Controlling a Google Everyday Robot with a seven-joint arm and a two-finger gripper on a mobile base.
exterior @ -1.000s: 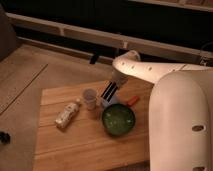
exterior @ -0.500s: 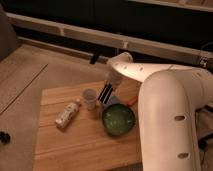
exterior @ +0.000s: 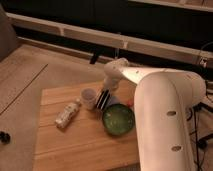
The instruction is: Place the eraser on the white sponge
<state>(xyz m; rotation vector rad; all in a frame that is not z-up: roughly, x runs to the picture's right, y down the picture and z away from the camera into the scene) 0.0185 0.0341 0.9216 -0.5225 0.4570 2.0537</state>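
My gripper [exterior: 103, 99], black with pale stripes, hangs tilted just above the wooden table [exterior: 75, 145]. It is between a white cup [exterior: 88, 98] and a green bowl [exterior: 118, 120]. My gripper [exterior: 105, 93] comes down from the white arm [exterior: 160, 110] and is about half open. A small pale patch [exterior: 114, 102] shows just right of the gripper, by the bowl's far rim. I cannot tell whether it is the white sponge.
A small bottle [exterior: 67, 113] lies on its side left of the cup. Something red [exterior: 129, 103] peeks out beside the bowl under the arm. The bulky arm covers the table's right side. Carpeted floor lies to the left, and a dark wall with a rail runs behind.
The arm has swung left, so its body fills less of the right side. The gripper has shifted slightly left and lower, staying between the cup and the bowl.
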